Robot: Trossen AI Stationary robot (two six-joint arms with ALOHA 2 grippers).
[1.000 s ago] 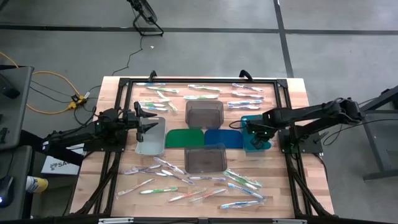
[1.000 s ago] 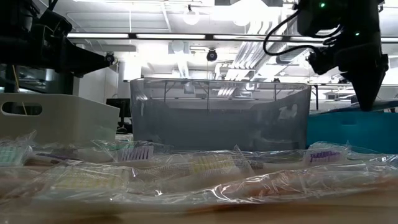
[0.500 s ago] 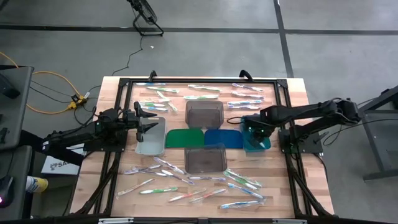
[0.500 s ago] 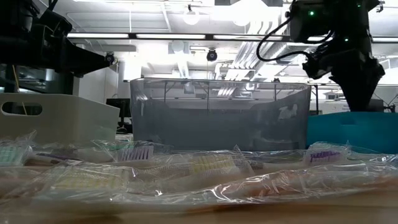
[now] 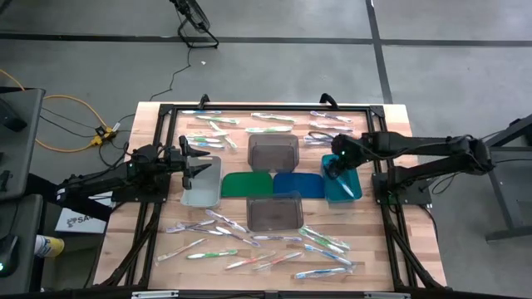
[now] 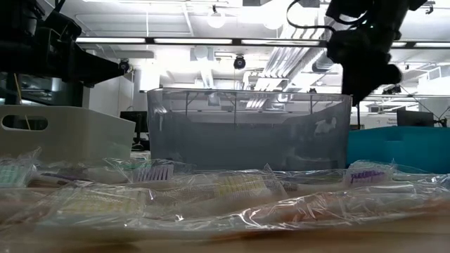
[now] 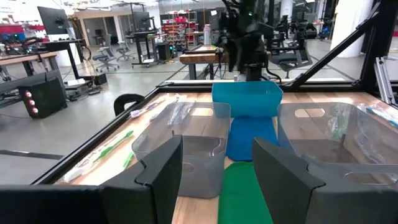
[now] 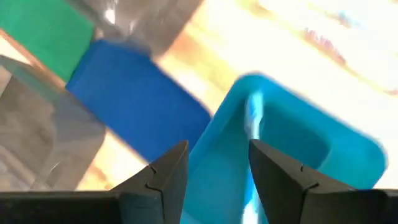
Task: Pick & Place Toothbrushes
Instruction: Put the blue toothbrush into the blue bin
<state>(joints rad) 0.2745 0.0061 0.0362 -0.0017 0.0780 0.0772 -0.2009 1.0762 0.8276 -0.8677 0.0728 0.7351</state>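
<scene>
Above teal bin (image 5: 342,184), right hand (image 5: 332,164) opened, toothbrush (image 8: 252,121) dropped inside.

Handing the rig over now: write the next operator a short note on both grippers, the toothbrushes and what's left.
Right gripper: open, empty, above the teal bin at its far end.
Left gripper: open, empty, waiting over the clear bin on the left.
Done: one toothbrush lies inside the teal bin.
Left: many wrapped toothbrushes still lie on the table, a far row and a near scatter. The two grey bins look empty from above.
</scene>
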